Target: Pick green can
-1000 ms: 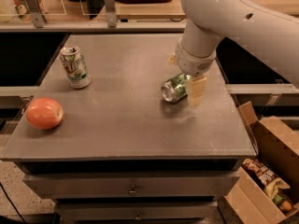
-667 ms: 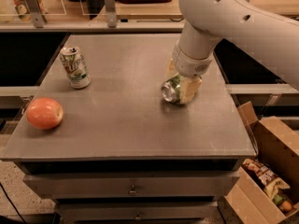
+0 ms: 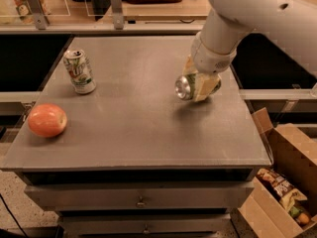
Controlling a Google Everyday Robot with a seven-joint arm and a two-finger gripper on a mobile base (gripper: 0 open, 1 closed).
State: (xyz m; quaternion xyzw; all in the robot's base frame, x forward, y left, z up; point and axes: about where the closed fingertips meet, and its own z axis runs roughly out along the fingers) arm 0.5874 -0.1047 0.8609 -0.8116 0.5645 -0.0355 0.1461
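Note:
The green can (image 3: pixel 184 86) lies on its side, silver end toward the camera, held between my gripper's pale fingers (image 3: pixel 204 87). It hangs a little above the grey table (image 3: pixel 138 128) at the right of centre, with its shadow below it. My gripper (image 3: pixel 196 85) comes down from the white arm at the upper right and is shut on the can. Most of the can's green body is hidden by the fingers.
A mostly white can (image 3: pixel 79 71) with a green-and-red logo stands upright at the table's left. A red-orange apple (image 3: pixel 47 120) lies near the front left corner. An open cardboard box (image 3: pixel 282 182) with packets sits on the floor at the right.
My gripper has closed around the green can and lifted it slightly off the table. The white can and the apple have not moved.

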